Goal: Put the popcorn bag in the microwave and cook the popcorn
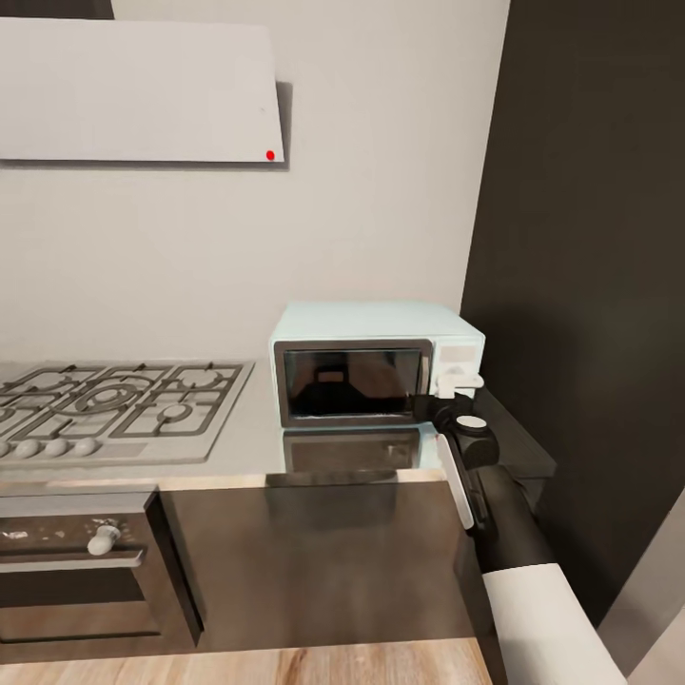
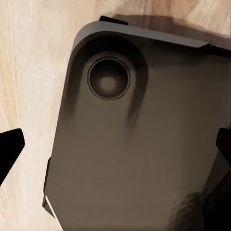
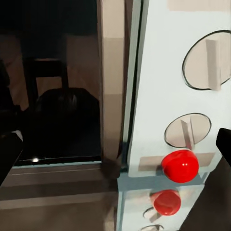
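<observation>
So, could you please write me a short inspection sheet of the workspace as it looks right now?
Surface: pale grey countertop, glossy, mirroring the microwave.
Job's things: pale blue microwave at the countertop's right end, door shut; red button below two knobs; popcorn bag nothing seen.
Clutter: nothing seen.
Grippers: right tool at the microwave's control panel, fingers apart; left tool open over the robot's dark base.
Cables: nothing seen.
Surroundings: gas hob, oven, hood, dark wall.
</observation>
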Tool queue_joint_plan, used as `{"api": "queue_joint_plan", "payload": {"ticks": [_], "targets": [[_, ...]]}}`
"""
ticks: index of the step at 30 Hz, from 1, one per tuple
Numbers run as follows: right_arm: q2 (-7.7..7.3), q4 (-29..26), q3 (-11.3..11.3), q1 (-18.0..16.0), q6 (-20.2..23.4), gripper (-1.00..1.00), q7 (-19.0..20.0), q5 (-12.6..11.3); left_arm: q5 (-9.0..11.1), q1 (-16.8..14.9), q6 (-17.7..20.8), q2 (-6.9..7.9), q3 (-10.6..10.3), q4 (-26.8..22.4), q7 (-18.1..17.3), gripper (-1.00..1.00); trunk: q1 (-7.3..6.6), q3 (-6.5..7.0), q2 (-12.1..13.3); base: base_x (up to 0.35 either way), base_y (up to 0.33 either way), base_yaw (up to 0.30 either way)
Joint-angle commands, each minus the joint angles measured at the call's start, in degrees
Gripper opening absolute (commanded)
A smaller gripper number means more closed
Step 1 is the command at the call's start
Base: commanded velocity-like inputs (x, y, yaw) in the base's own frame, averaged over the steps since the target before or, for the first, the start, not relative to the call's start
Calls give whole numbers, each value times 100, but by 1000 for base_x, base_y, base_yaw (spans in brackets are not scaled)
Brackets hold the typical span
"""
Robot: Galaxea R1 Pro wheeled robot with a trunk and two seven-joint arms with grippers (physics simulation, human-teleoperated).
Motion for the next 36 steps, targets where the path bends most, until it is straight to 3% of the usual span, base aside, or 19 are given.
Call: {"api": "queue_joint_plan", "payload": {"ticks": [1, 36], "targets": [[0, -3, 7, -2, 37, 100, -8, 36, 21, 0, -9, -2, 7, -7, 13, 100, 1, -5, -3, 118, 0, 0], [9, 17, 8, -4, 37, 100, -26, 86, 14, -1, -14, -2, 6, -7, 12, 100, 1, -5, -3, 68, 0, 0]]}}
